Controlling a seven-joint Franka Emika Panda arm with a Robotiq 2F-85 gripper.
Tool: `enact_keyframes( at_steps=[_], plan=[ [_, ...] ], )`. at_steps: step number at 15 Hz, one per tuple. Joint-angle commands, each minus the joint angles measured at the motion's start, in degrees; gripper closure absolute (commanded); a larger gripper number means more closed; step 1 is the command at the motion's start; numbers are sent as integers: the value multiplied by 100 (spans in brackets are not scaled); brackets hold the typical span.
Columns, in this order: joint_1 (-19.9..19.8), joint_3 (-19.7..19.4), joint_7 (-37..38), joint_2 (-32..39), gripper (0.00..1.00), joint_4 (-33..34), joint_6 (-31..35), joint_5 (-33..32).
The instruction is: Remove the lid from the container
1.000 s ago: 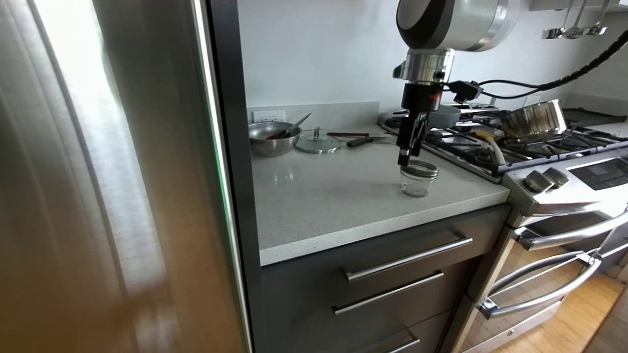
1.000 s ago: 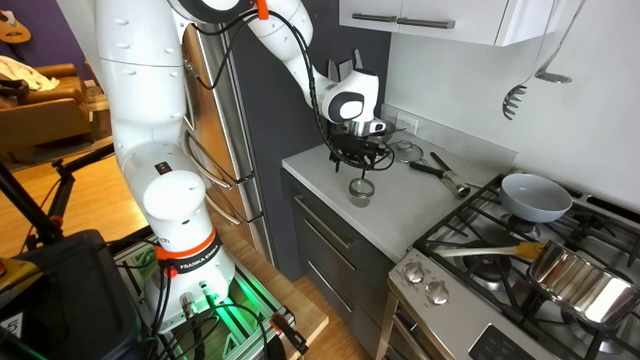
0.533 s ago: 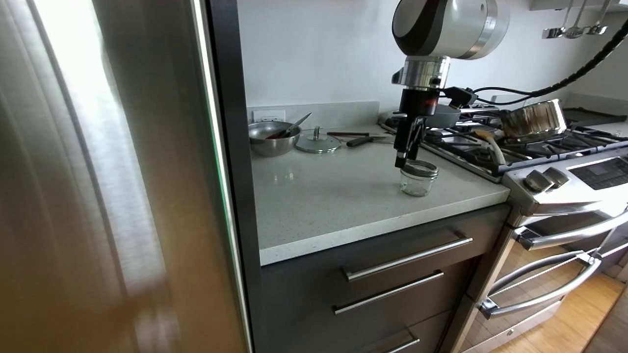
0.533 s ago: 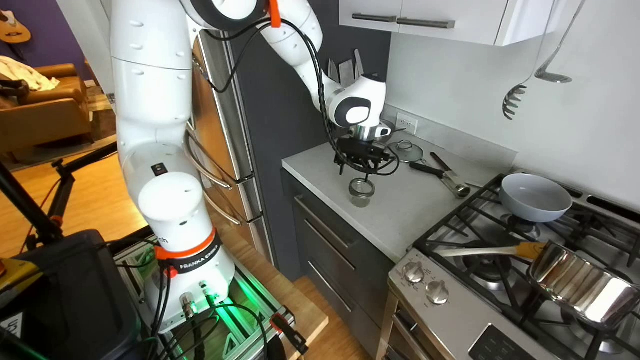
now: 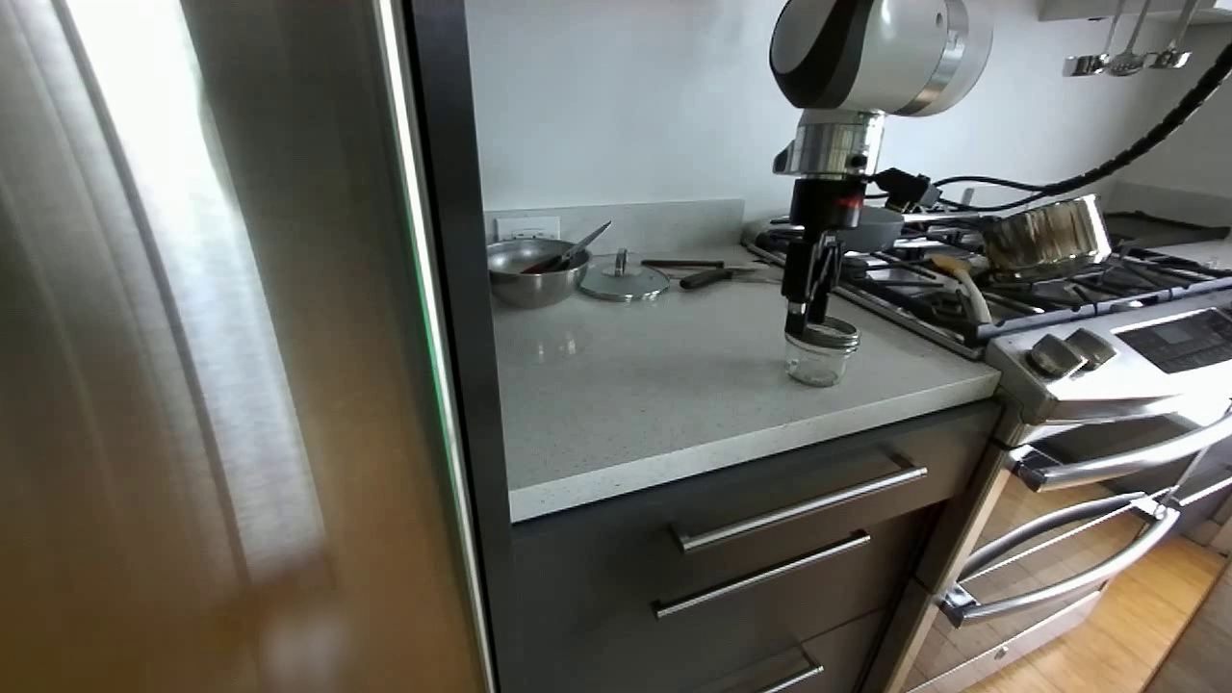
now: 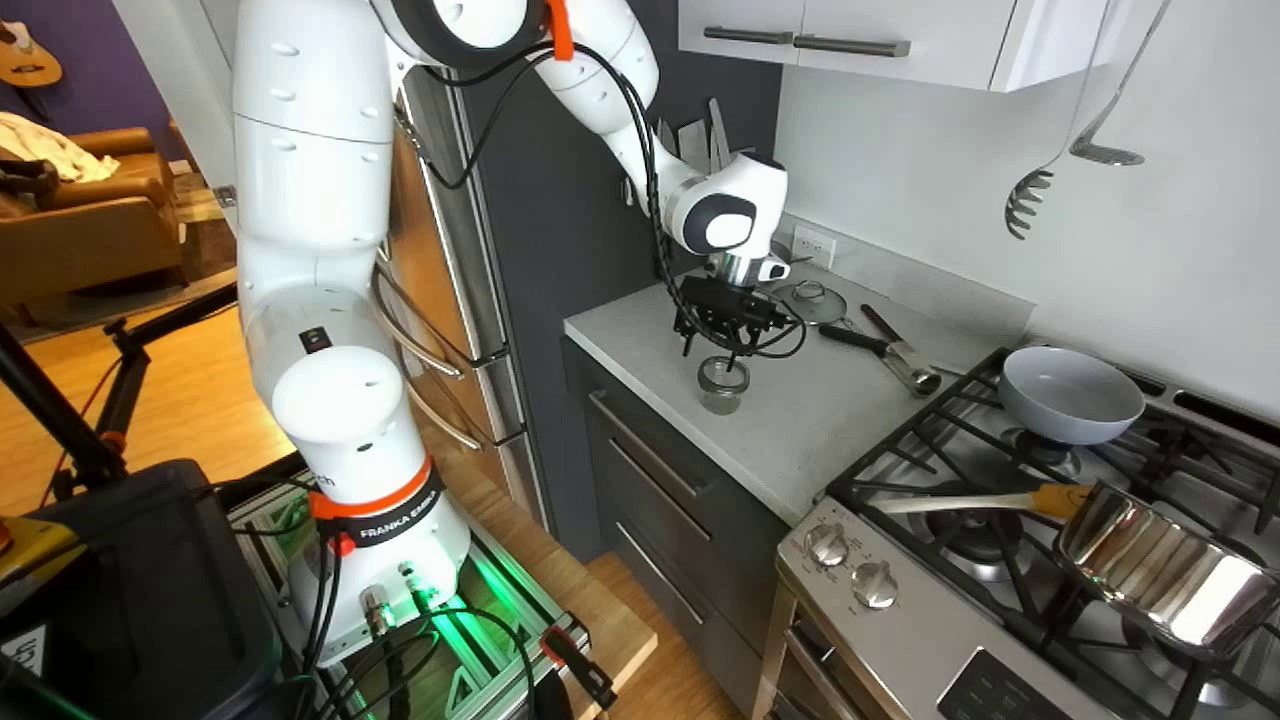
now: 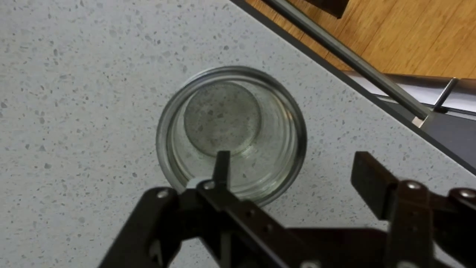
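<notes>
The container is a small clear glass jar point(image 5: 816, 370), upright on the counter; it also shows in an exterior view point(image 6: 720, 404) and in the wrist view point(image 7: 223, 119). A dark grey ring-like rim point(image 5: 837, 334) sits on its mouth; it shows in the wrist view point(image 7: 302, 137). Through its middle I see the jar's base. I cannot tell whether this rim is the lid; no separate grey disc shows. My gripper point(image 7: 293, 171) is open and empty above the jar. One fingertip overlaps the mouth, the other is outside it over the counter. I cannot tell if it touches.
A steel bowl point(image 5: 539, 274), a clear glass pot lid point(image 5: 626, 279) and utensils point(image 6: 885, 355) lie toward the wall. The counter's front edge point(image 5: 751, 452) is near the jar. A stove with a steel pan point(image 6: 1165, 575) and a pale bowl point(image 6: 1070, 395) stands beside the counter.
My gripper has come down and closer to the jar, its fingertips now at rim height in an exterior view. It stays open. The jar has not moved.
</notes>
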Motion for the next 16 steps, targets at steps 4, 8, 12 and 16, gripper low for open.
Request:
enact_keyframes(
  at_steps=[4, 8, 12, 16],
  plan=[
    [-108, 88, -7, 189, 38, 304, -402, 59],
    [-108, 77, 12, 241, 63, 378, -488, 39],
    [-113, 80, 16, 316, 75, 460, -593, 36],
    [-100, 56, 93, 312, 100, 484, -643, -23]
  ],
)
